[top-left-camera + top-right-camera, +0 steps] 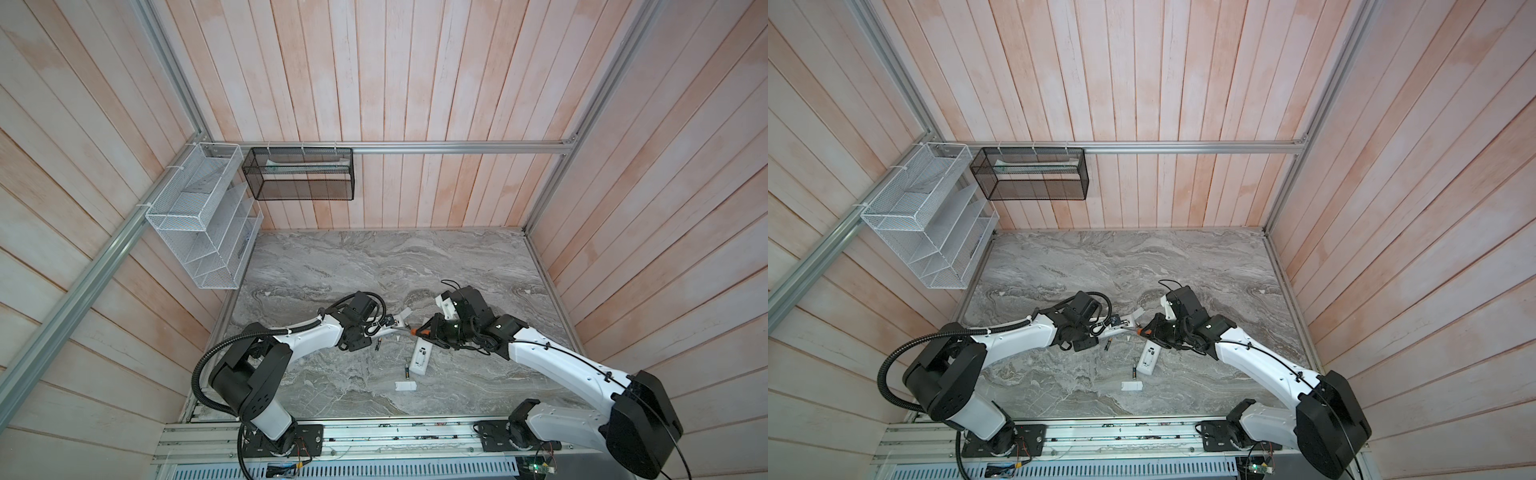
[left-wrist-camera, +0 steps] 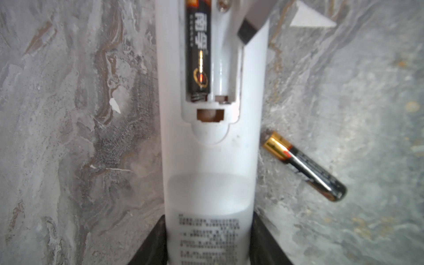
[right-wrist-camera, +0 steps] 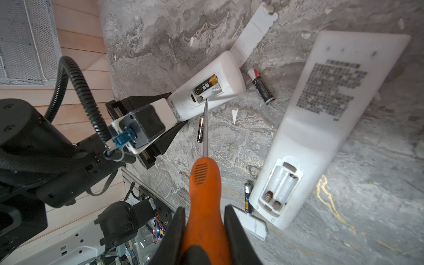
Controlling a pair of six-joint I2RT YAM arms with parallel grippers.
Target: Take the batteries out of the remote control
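Note:
My left gripper [image 2: 210,243] is shut on the end of a white remote control [image 2: 211,160], its battery bay open and facing up. One black battery [image 2: 198,50] sits in the bay; the slot beside it is empty. My right gripper [image 3: 204,220] is shut on the orange screwdriver [image 3: 203,183], whose tip [image 3: 205,102] rests at the bay's edge. Loose batteries lie on the table [image 3: 200,129] [image 3: 261,86] [image 3: 247,197]. In both top views the grippers [image 1: 395,326] [image 1: 1150,331] meet mid-table.
A second, larger white remote [image 3: 321,114] lies on the marble top with an empty battery bay [image 3: 280,185]. Two white covers [image 3: 254,29] [image 3: 252,223] lie nearby. A white wire rack [image 1: 199,216] and a black mesh basket [image 1: 299,178] hang on the back walls.

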